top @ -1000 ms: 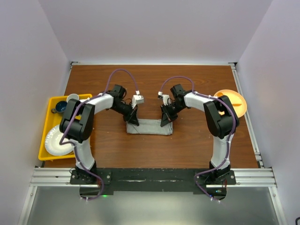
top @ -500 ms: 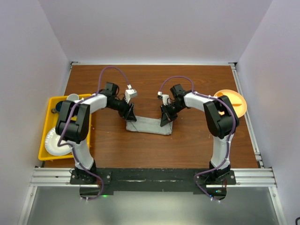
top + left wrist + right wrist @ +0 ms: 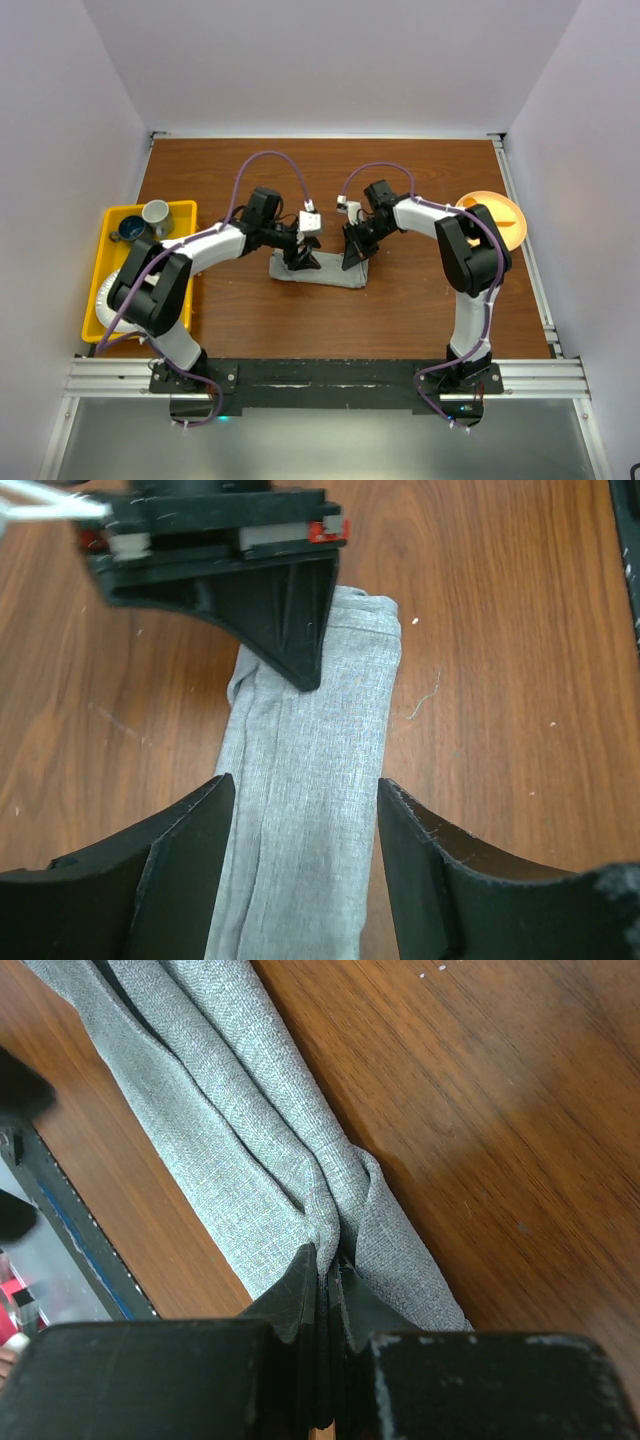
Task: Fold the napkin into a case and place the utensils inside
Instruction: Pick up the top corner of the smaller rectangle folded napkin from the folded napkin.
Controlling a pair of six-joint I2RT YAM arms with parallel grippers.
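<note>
While the right fingers (image 3: 290,1298) pinch the napkin's (image 3: 310,740) end on the surface (image 3: 500,630), the left arm bends inward, left fingers (image 3: 180,860) spread wide, straddling the cloth.

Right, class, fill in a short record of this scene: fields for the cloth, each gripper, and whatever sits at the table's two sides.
cloth: grey napkin, folded into a narrow layered strip, flat on the wooden table
left gripper: open, fingers astride the strip
right gripper: shut, pinching the napkin near one end
left side: yellow tray holding a mug, bowl and white plate
right side: orange plate
</note>
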